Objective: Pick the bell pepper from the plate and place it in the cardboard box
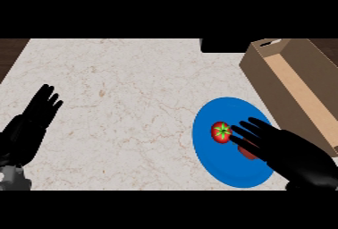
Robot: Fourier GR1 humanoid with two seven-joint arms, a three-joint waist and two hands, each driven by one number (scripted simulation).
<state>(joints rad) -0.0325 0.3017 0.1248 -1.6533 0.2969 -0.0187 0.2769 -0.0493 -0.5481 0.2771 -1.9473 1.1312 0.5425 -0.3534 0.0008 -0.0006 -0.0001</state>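
The bell pepper (pixel 222 132) lies on the blue plate (pixel 218 170) near the desk's right edge, not yet grasped. The right hand (pixel 290 152) hovers just beside it, fingers (pixel 247 129) spread, holding nothing. The cardboard box (pixel 293 85) awaits; the left hand (pixel 30 127) rests open at the left edge.

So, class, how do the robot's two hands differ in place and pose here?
The right hand reaches over the blue plate, its fingers stretched beside the red bell pepper; the left hand rests at the counter's left edge, away from every object, fingers up. Both are black, open and hold nothing.
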